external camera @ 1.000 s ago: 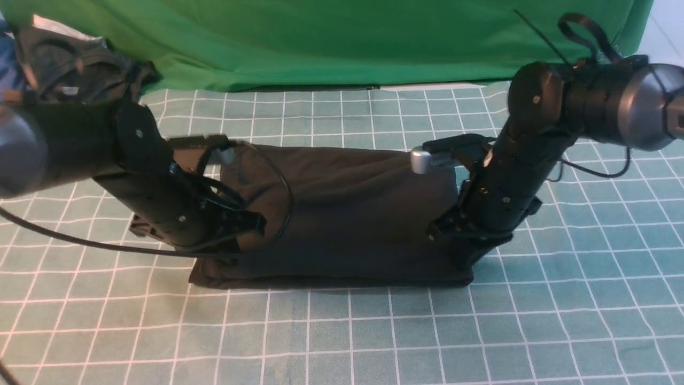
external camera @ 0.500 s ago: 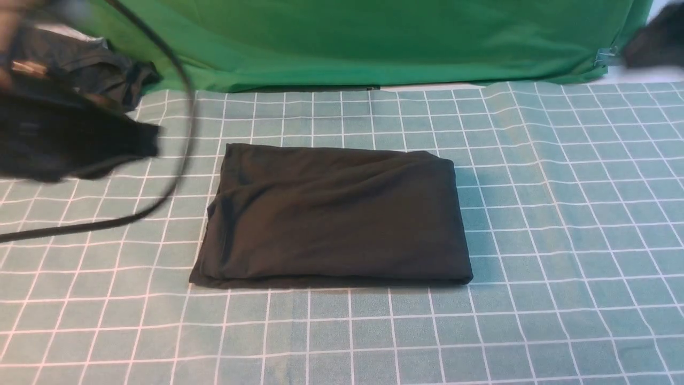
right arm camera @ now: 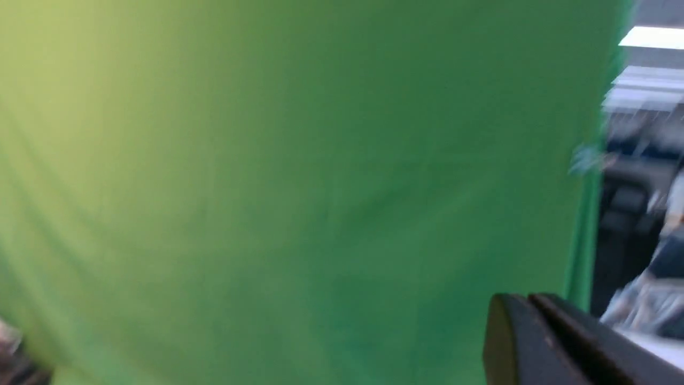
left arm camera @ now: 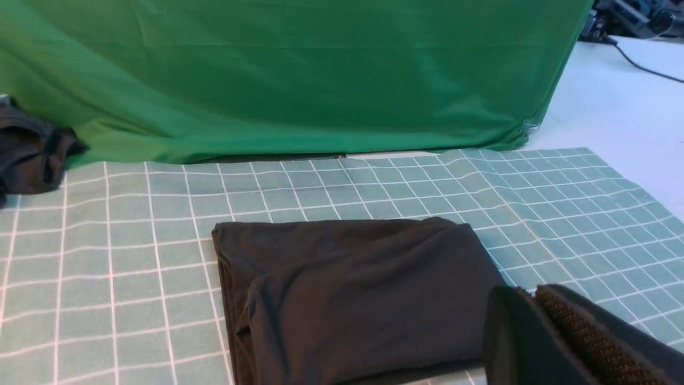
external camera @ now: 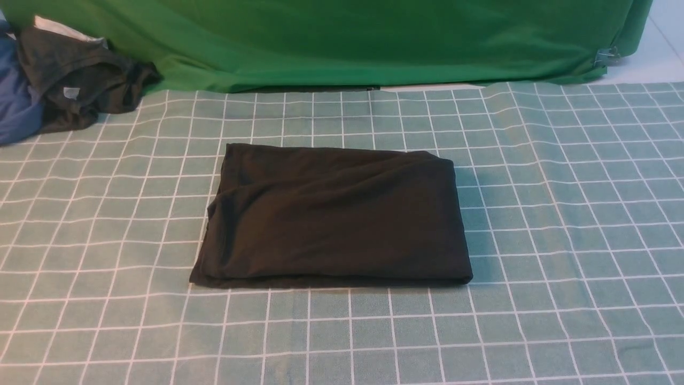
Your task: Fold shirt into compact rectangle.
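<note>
You are looking at the shirt (external camera: pixel 334 216) lying as a flat, roughly rectangular bundle in the middle of the front view, on the checked cloth (external camera: pixel 561 224). Judging by that shape, the folding is looking finished; at most the left edge, where layers are stepping out unevenly, is wanting a tidy. No print or label is showing.

Neither arm is appearing in the front view. In the left wrist view only part of the left gripper (left arm camera: pixel 556 331) is showing at the lower right of the frame, near the shirt's corner and holding nothing; whether its jaws are parted you cannot tell. The right gripper (right arm camera: pixel 550 342) is showing only as a dark edge against blurred green backdrop (right arm camera: pixel 299 176), so its state is equally unclear.

Open cloth is surrounding the bundle on every side. The dark grey garment (external camera: pixel 80 75) and the blue garment (external camera: pixel 16 107) are sitting together, in the upper left of the frame.
</note>
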Tool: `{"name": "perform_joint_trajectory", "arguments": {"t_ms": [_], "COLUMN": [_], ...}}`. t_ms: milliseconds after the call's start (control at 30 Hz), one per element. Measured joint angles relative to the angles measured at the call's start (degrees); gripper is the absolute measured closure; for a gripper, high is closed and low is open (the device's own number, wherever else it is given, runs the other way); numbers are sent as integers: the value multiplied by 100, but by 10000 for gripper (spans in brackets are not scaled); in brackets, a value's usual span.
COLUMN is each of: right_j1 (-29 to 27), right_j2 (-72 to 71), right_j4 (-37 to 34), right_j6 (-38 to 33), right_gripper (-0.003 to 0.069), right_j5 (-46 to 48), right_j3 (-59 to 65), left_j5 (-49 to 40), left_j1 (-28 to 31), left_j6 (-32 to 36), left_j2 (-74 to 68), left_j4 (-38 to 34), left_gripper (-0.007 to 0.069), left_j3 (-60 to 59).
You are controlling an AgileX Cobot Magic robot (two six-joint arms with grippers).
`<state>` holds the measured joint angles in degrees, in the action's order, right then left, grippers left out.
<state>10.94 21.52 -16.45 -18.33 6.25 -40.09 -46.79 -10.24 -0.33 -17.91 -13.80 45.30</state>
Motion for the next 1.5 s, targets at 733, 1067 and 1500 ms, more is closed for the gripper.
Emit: {"name": "perform_joint_trajectory", "arguments": {"t_ms": [733,1067,1500], "right_j1": [0,0,0], "right_j2": [-1472,-1472,-1472], "right_j4": [13,13,13], "right_j6": [-38,-38,-38], "right_gripper": [562,545,520], "right_j5": [-1614,-1614,-1607], "right_j3": [1731,1731,1731], "left_j5": [1385,1391,2568], "left_j1": [0,0,0], "left_j6": [-230,-230,525], "left_j2": [400,400,777], "left_j4": [-431,-433,298], "left_gripper": [613,613,613], "left_j3": [-1076,-1076,-1961]}}
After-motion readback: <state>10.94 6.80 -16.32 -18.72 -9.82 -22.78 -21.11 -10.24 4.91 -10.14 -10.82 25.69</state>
